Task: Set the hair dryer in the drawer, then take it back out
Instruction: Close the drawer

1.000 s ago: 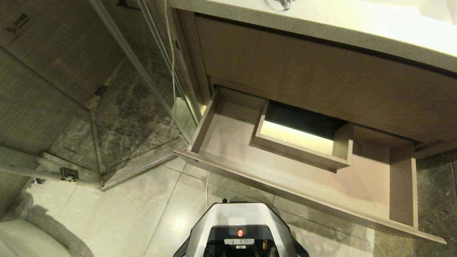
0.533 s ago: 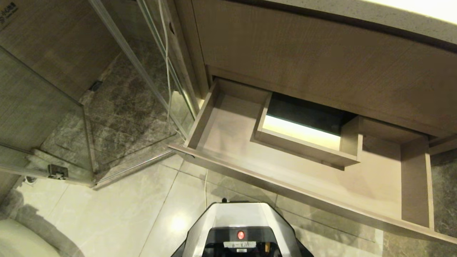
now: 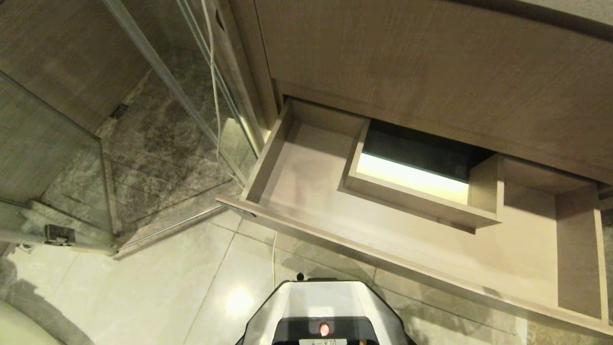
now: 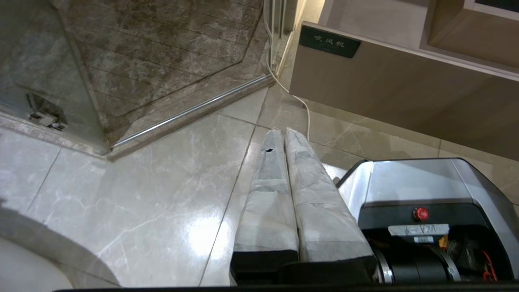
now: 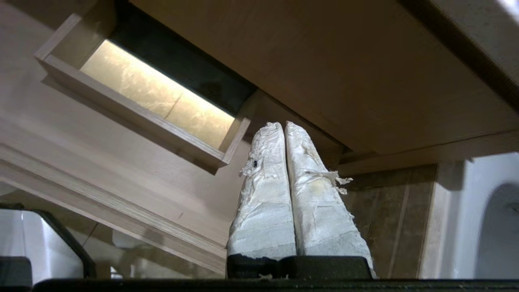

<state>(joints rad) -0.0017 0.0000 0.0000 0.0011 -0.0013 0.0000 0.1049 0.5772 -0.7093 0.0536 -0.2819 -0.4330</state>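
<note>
The drawer stands pulled out under the vanity, a wide shallow light wood tray with a boxed cut-out in its middle. Its floor is bare. The hair dryer is out of view. In the right wrist view my right gripper is shut with nothing in it, pointing up toward the drawer near the cut-out's right end. My left gripper is shut and hangs low over the floor tiles, short of the drawer front. Neither arm shows in the head view.
A tall wood panel rises above the drawer. A glass shower screen and its metal floor rail lie to the left, with a thin white cord hanging beside the cabinet. My base stands close before the drawer front.
The whole head view has shifted: the countertop has mostly slid out of the top and the drawer looks closer and larger. The camera has sunk; the drawer itself has not moved.
</note>
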